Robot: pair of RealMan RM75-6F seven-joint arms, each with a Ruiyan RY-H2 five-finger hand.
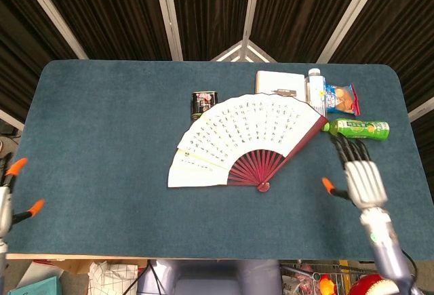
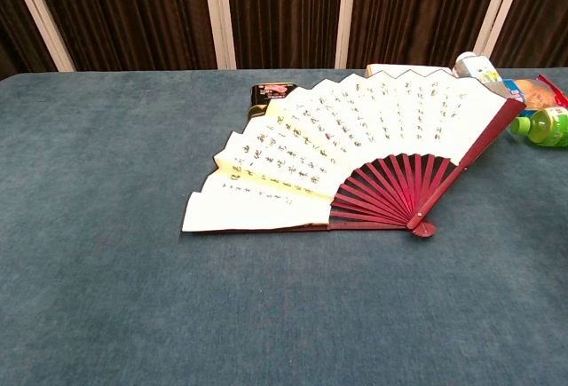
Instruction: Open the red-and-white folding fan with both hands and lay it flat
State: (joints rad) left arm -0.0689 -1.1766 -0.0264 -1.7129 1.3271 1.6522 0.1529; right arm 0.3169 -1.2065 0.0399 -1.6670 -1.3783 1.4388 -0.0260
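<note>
The red-and-white folding fan (image 1: 241, 139) lies spread open and flat on the blue table, white paper with writing above, red ribs meeting at the pivot; in the chest view the fan (image 2: 355, 160) fills the middle. My right hand (image 1: 362, 176) hovers to the right of the fan, fingers spread, holding nothing and clear of it. At the far left edge only part of my left hand (image 1: 8, 197) shows, fingers apart and empty. Neither hand appears in the chest view.
A dark can (image 1: 202, 102) lies just behind the fan's left part. At the back right are a white booklet (image 1: 278, 81), a clear bottle (image 1: 314, 85), a snack packet (image 1: 342, 98) and a green bottle (image 1: 359, 129). The blue table (image 1: 102, 125) stretches wide to the left.
</note>
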